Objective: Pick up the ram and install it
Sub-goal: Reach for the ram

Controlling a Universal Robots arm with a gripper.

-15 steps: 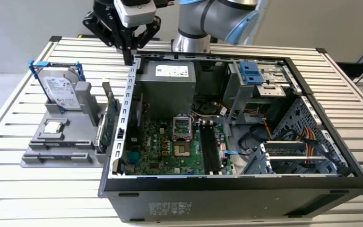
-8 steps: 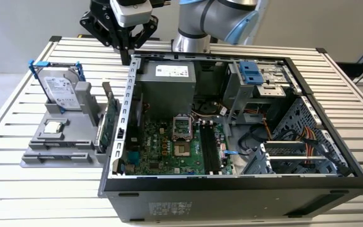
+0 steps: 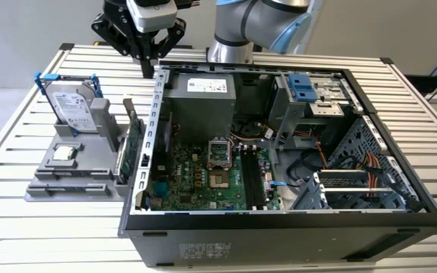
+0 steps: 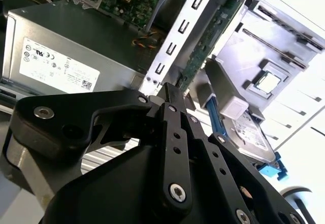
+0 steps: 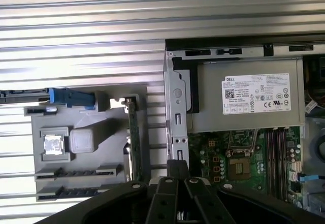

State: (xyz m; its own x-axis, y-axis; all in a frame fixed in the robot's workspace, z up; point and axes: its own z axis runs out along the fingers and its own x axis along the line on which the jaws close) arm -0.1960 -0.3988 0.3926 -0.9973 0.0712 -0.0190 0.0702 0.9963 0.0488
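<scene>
Overhead, the gripper [image 3: 148,67] hangs high in the air above the slatted table [image 3: 36,227], roughly over the line where the grey fixture [image 5: 104,140] meets the open computer case [image 3: 279,239]. Its jaws are pressed together, tip to tip, as both wrist views show.

The ram [image 5: 77,172] seems to be the thin dark stick standing on edge in a slot of the fixture, at the end toward the table's near edge in the exterior view. A second dark strip [image 5: 76,191] sits in the parallel slot beside it, and I cannot tell the two apart. It is well apart from the gripper.

The fixture rests near the table's edge on the exterior view's left, just beside the case. On it:
- A silver hard drive [image 3: 74,111] with blue rails stands upright at the end toward the table's far edge.
- A square processor chip [image 3: 65,152] lies flat in the middle.
- A green card [image 3: 131,149] stands on edge along the side facing the case.

Inside the case the motherboard [image 3: 203,182] lies flat, with its long memory slots [image 3: 252,179] beside the processor socket [image 3: 220,151].
</scene>
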